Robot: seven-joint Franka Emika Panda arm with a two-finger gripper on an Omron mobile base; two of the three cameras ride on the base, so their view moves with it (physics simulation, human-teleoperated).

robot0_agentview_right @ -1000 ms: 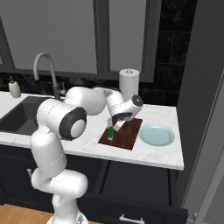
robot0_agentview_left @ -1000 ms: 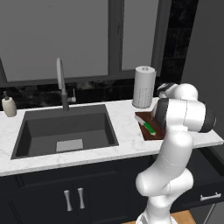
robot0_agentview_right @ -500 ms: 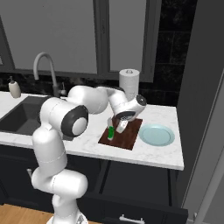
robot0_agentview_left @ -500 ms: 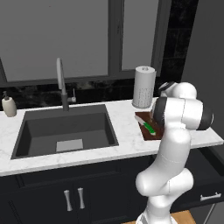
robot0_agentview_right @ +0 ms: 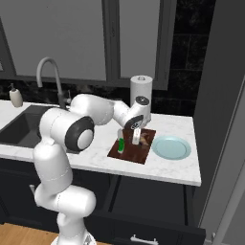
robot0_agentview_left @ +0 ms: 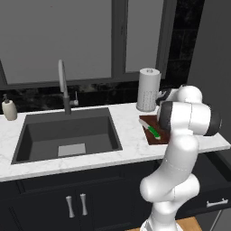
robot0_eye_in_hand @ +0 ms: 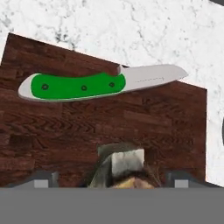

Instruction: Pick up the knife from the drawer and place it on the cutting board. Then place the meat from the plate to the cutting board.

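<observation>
The green-handled knife (robot0_eye_in_hand: 78, 86) lies flat on the reddish-brown cutting board (robot0_eye_in_hand: 131, 118), blade out over the board's edge onto the marble. It also shows on the board (robot0_agentview_right: 136, 154) as the knife (robot0_agentview_right: 121, 145), and from the left as the knife (robot0_agentview_left: 152, 130). My gripper (robot0_agentview_right: 136, 138) hangs just over the board's right half. The gripper (robot0_eye_in_hand: 111, 178) is open, its tips wide apart. The brownish-grey meat (robot0_eye_in_hand: 120, 168) sits on the board between them, touching neither. The pale blue plate (robot0_agentview_right: 171, 147) to the right is bare. The drawer's front with its silver handle (robot0_agentview_right: 143, 238) shows low down.
A paper-towel roll (robot0_agentview_right: 141, 91) stands right behind the board against the dark wall. The sink basin (robot0_agentview_left: 67, 135) and faucet (robot0_agentview_left: 63, 85) lie to the left, a soap bottle (robot0_agentview_left: 9, 109) at the far left. The counter's right end is just past the plate.
The hand has risen a little over the board, its fingers now pointing more straight down. The knife has stayed where it lay.
</observation>
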